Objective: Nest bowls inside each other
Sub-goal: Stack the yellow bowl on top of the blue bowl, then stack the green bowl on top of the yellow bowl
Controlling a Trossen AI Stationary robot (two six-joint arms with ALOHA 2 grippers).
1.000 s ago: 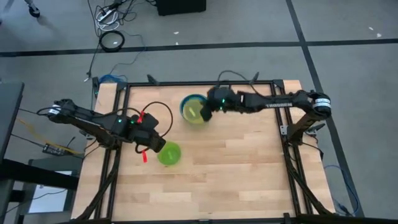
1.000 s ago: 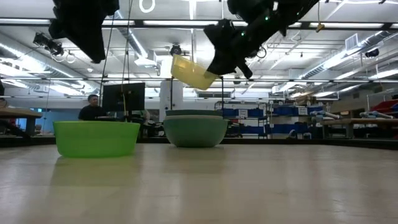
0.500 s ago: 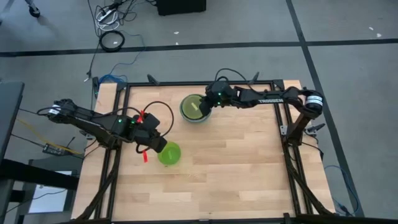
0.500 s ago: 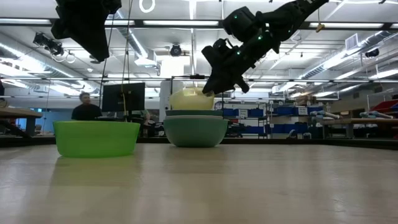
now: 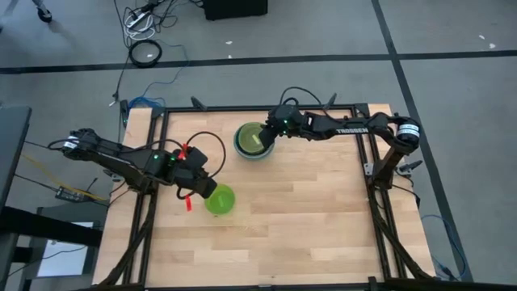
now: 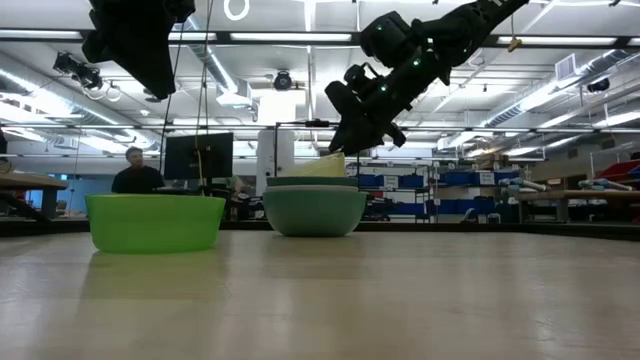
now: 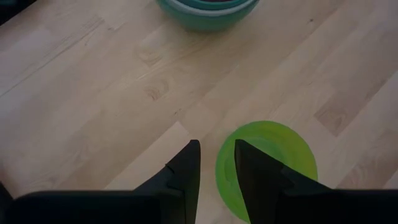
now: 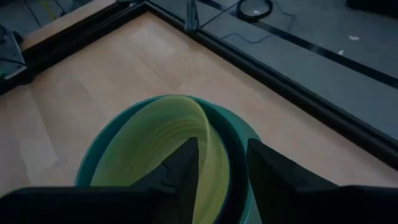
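A stack of nested bowls [image 5: 252,142] stands at the table's far middle, its teal-green outer bowl [image 6: 314,212] resting on the wood. A yellow bowl [image 8: 155,149] lies tilted inside the stack, with one side of its rim [image 6: 328,164] sticking up above it. My right gripper [image 8: 222,146] hovers open just over that raised rim, one finger on each side of it; I cannot tell whether it touches. A lime-green bowl [image 5: 220,200] sits alone at the left middle. My left gripper [image 7: 216,149] hangs open well above that bowl's left edge, touching nothing.
Black frame rails [image 5: 266,107] border the table, with cables on the floor beyond them. Bare wood [image 5: 315,218] covers the near and right parts. A person [image 6: 133,176] sits far off in the room behind.
My right gripper has carried the yellow bowl down onto the stack, sinking and shifting slightly toward the table's far-left. The bowl hung tilted and clear above the stack a second ago. It now lies tilted inside it, just under the fingertips.
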